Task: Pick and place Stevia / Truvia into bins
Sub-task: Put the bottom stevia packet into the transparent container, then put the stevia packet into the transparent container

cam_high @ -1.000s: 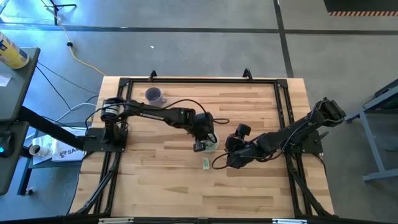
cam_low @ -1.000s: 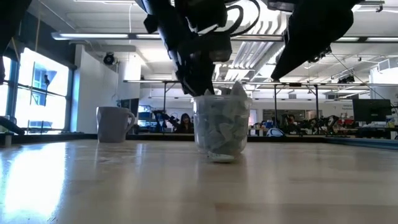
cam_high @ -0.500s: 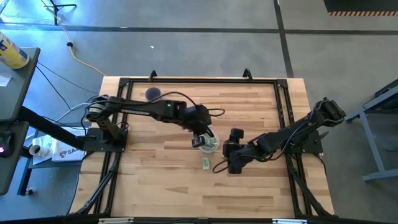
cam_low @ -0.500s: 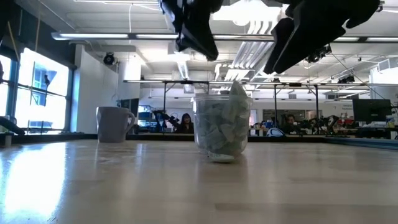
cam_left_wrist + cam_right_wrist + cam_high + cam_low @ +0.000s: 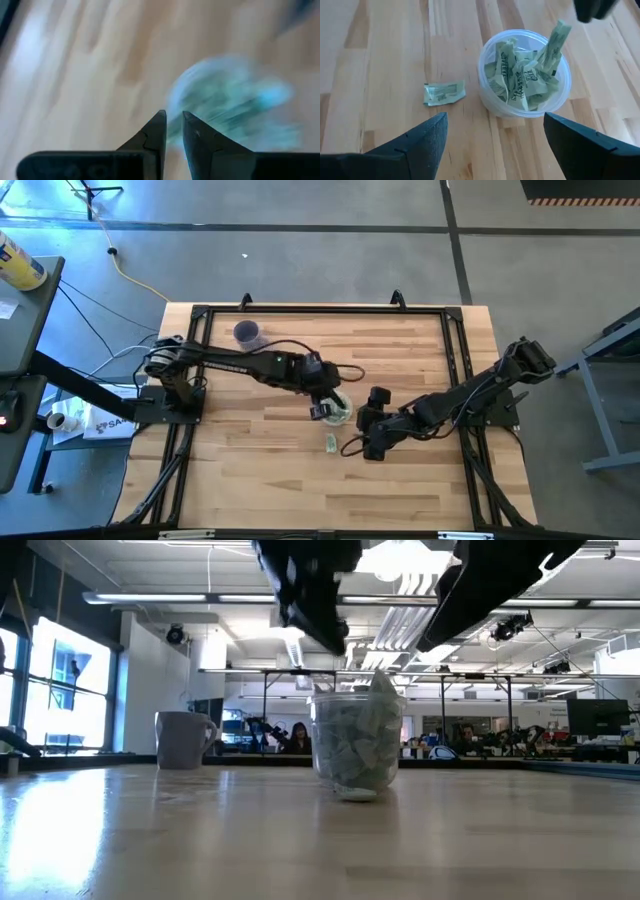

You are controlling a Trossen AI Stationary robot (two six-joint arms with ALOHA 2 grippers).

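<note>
Both arms reach in over the packed cup (image 5: 524,74) mid-surface.

Left tool (image 5: 173,121) hangs above its rim, fingers nearly together, empty; right tool (image 5: 492,132) spread wide, angled down near one loose sachet (image 5: 444,92) beside the cup.

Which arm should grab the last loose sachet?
Probably right. The right gripper is open, with the loose sachet ahead of it beside the cup. The left gripper is nearly shut above the cup.

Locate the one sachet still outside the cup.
The loose sachet lies flat on the table, near its middle in the high view, just in front of the clear cup and left of the right claw.
</note>
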